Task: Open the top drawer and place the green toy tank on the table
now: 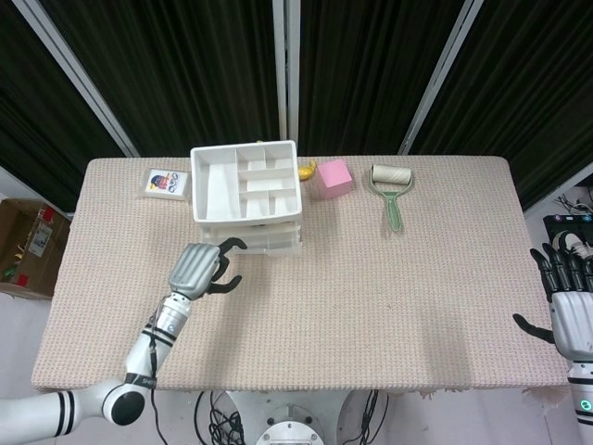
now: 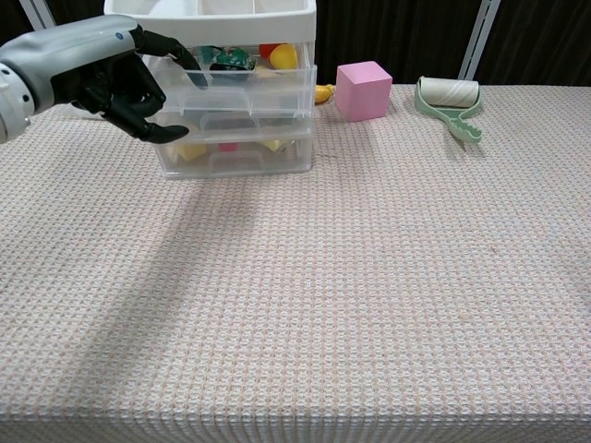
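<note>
Green toy tank [image 2: 229,61] sat inside the clear top drawer [image 2: 247,77] of the white drawer unit [image 1: 246,199], near its front. And the left hand [image 2: 103,81] was right at that drawer's front, fingers apart, one stretched to the handle, holding nothing. Right hand [image 1: 568,295] hung off the table [image 1: 389,297] edge, fingers spread.

Pink cube [image 2: 363,89], pale green roller [image 2: 450,104], beige woven tablecloth [image 2: 369,295], white-topped clear drawers [image 2: 235,101].
</note>
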